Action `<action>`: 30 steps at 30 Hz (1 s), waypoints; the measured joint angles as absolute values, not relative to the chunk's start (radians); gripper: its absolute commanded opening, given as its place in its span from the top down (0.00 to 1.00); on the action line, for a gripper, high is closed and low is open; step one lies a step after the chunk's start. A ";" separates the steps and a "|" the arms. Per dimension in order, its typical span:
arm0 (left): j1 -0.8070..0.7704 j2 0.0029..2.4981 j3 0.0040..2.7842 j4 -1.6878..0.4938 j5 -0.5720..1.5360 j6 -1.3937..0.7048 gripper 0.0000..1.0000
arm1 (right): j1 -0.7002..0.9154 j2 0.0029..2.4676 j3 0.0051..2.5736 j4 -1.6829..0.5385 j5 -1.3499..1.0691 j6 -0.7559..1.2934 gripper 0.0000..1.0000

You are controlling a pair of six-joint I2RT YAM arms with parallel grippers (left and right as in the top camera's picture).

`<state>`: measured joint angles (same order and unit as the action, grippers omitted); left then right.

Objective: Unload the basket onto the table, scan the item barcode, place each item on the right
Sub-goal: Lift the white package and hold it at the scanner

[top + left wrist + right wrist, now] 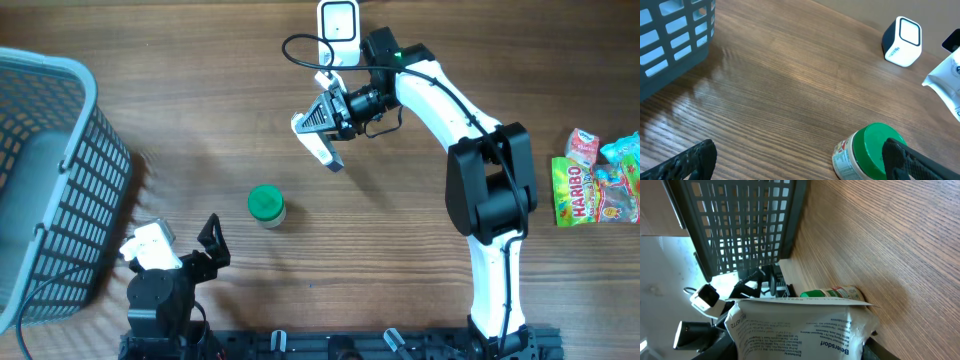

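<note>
Elbow [488, 175] bent, right arm [432, 88] reaches toward scanner [338, 22], right fingers [338, 104] gripping white pouch [318, 130]; left fingers [910, 160] raised, gaping.

Wood-grain table [380, 260], plastic mesh basket [95, 180], pouch [800, 330] prob. glossy film.

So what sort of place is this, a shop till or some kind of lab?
Probably a mock shop checkout on a wooden lab table, not a real store: a white barcode scanner, a grey shopping basket, and packaged goods like Haribo sweets bags, a green-lidded jar and a white packet.
</note>
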<state>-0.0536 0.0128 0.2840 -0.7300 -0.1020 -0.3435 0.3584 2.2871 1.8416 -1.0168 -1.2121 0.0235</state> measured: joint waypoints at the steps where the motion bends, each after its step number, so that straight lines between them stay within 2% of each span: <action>1: -0.054 0.013 0.284 -0.730 -0.102 -0.344 0.00 | 0.358 2.287 1.842 -1.017 -1.213 0.023 0.44; 11: -0.054 0.013 0.284 -0.730 -0.102 -0.344 0.00 | 0.358 2.276 1.842 -0.922 -1.184 -0.016 0.44; 19: -0.054 0.013 0.284 -0.730 -0.102 -0.344 0.00 | 0.364 2.093 1.845 -0.735 -0.478 -0.006 0.46; 30: -0.054 0.013 0.284 -0.730 -0.102 -0.343 0.00 | 0.364 2.093 1.847 -0.266 -0.003 -0.160 0.46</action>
<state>-0.0536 0.0128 0.2840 -0.7303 -0.1020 -0.3431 0.3637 2.0926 1.8465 -0.2657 -0.0032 -0.1604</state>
